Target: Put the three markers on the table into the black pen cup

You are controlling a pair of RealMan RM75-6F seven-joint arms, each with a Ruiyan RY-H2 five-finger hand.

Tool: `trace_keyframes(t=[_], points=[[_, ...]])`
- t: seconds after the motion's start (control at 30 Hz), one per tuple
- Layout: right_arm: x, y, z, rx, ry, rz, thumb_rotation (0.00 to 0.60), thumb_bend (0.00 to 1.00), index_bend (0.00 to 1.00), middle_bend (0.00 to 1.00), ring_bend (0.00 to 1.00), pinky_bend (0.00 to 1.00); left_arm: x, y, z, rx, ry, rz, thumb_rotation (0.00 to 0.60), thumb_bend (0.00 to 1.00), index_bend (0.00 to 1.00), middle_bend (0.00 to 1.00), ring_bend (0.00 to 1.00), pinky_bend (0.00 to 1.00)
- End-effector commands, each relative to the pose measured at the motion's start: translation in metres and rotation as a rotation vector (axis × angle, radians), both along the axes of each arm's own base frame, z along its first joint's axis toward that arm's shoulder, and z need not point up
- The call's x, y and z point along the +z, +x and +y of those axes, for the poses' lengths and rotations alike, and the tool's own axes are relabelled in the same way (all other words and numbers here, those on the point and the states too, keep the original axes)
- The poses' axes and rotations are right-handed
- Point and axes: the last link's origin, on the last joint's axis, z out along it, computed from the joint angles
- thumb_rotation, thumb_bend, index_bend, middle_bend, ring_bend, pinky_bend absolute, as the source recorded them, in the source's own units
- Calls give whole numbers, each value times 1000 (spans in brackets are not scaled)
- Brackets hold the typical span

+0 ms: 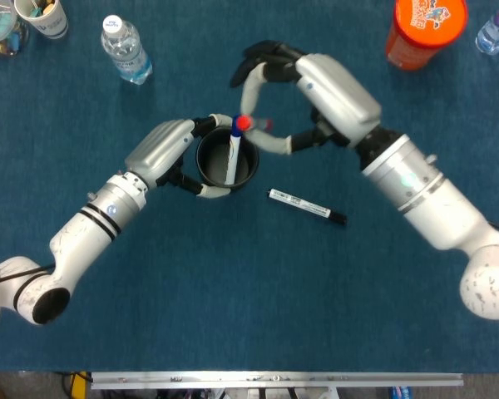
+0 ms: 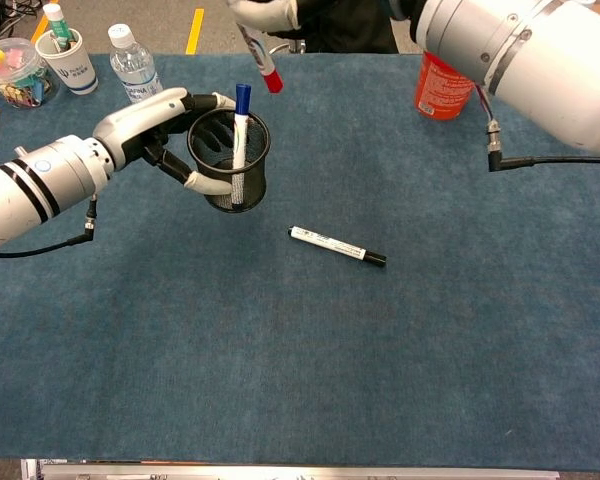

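1. Holding the red-capped marker in a pinch, the right hand hangs raised above the desk, up at 1 o'clock from the black pen cup. Thumb and a finger carry the barrel; other fingers look loosely curled, exact contact hard to read.
2. Key relation: in head view the red cap sits right over the cup's rim at approx. 1 o'clock, almost over the mouth. In chest view the marker hangs cap-down, tilted, cap tip above and just to the 1 o'clock side of the cup. Long axis is steep but not plumb.
3. Left hand wraps the cup wall from the 9 o'clock side, fingers curled around the mesh, holding it upright just off the desk.
4. Blue-capped marker already stands inside the cup, cap up, leaning toward the 12 o'clock rim. It takes up part of the mouth nearest the incoming red cap.
5. Black-capped marker lies flat on the desk at 4 o'clock from the cup, well apart, long axis running approx. 10-to-4, cap at the 4 o'clock end. Left hand is the nearer one for it.
6. Judgement: one of three in, second about to go, third untouched. Next move prob. needs a small shift toward 7 o'clock and a straighter barrel before release, else the cap may clip the rim or blue marker.
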Motion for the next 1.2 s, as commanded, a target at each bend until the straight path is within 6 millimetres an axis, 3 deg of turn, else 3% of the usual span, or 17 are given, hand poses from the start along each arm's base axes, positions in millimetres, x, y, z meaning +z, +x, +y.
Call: trace_keyframes(t=[0.03, 0.57, 0.63, 0.7, 0.83, 1.07, 1.2], points=[[-4, 8, 4, 10, 21, -23, 600, 297, 679, 387, 186, 235, -2, 2, 4, 16, -5, -6, 600, 150, 249, 370, 346, 291], [-47, 6, 4, 27, -21, 30, 600, 303, 677, 385, 187, 204, 0, 8, 8, 45, -13, -29, 600, 150, 250, 370, 346, 291], [-51, 5, 3, 46, -52, 56, 600, 278, 644, 373, 189, 194, 1, 8, 8, 44, -10, -30, 600, 150, 250, 370, 346, 292], [-54, 3, 3, 62, -78, 75, 600, 170, 545, 339, 176, 171, 2, 8, 9, 44, -7, -30, 600, 150, 250, 370, 346, 292], [-54, 2, 3, 65, -94, 77, 600, 3, 403, 288, 142, 153, 3, 8, 9, 48, -5, -34, 600, 150, 249, 370, 346, 291], [-46, -6, 1, 70, -149, 82, 600, 0, 386, 282, 137, 152, 6, 2, 10, 55, 4, -27, 600, 150, 250, 370, 346, 291], [-27, -33, 5, 79, -218, 133, 600, 0, 387, 287, 137, 151, 15, -6, 12, 63, 24, -8, 600, 151, 250, 370, 346, 291]])
